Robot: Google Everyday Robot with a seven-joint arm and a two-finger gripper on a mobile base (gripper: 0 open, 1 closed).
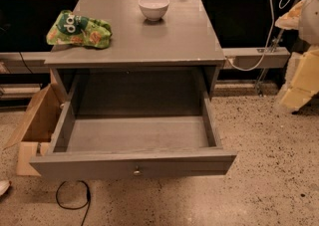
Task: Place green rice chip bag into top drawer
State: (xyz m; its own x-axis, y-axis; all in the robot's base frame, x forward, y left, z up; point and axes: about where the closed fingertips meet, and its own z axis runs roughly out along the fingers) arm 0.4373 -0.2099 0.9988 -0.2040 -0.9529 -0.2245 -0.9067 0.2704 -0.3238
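Chip bag (pixel 79 30) on tabletop (pixel 164 38); top drawer (pixel 99 164) open.

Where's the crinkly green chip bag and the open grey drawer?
Crumpled light-green foil chip bag (pixel 81 31): camera view, its middle.
Grey wooden open drawer (pixel 89 167): camera view, front panel.
Tool: partly in view.

gripper: partly in the camera view.
green rice chip bag (pixel 79 30): logo letters partly lost in the crumples.
top drawer (pixel 134 164): back end in shadow under the cabinet top (pixel 164 41).
cardboard box (pixel 39 118): right part hidden behind the drawer's side.
black cable (pixel 73 197): one end vanishes under the drawer front.
white and yellow shape (pixel 305 65): blurred, cut by the right edge; cannot tell what it is.
pale object (pixel 3 186): cut by the left edge.
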